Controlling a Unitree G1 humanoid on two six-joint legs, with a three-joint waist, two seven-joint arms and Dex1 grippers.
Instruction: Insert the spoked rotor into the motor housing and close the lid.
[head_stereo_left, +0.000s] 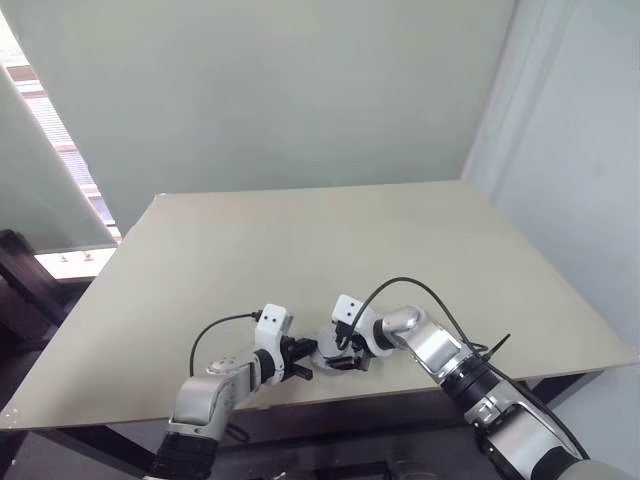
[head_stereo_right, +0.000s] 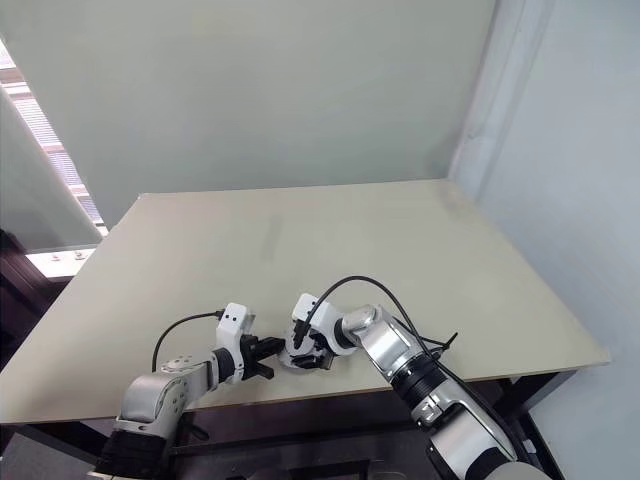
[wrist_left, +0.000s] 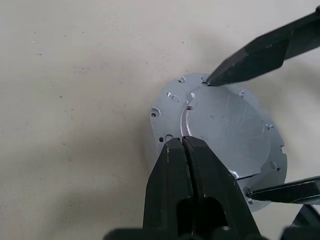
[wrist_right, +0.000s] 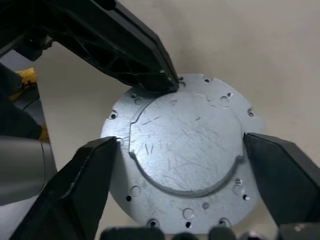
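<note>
A flat gray disc with small holes around its rim, the lid (wrist_right: 182, 145), lies face up on a low round body near the table's front edge (head_stereo_left: 327, 356). The motor housing's windings and the spoked rotor are hidden under it. My left gripper (wrist_left: 182, 142) is shut, and its joined tips rest on the lid's edge. My right gripper (wrist_right: 182, 165) is open, with one finger (wrist_right: 85, 185) on each side of the lid, close to its rim. In the left wrist view, the right gripper's fingers (wrist_left: 260, 50) reach in across the lid.
The beige table (head_stereo_left: 300, 250) stretches far ahead and to both sides, with a plain wall behind it. Its front edge runs just below the grippers. Black cables (head_stereo_left: 420, 290) loop from both wrists. A window with blinds (head_stereo_left: 60, 150) is at the left.
</note>
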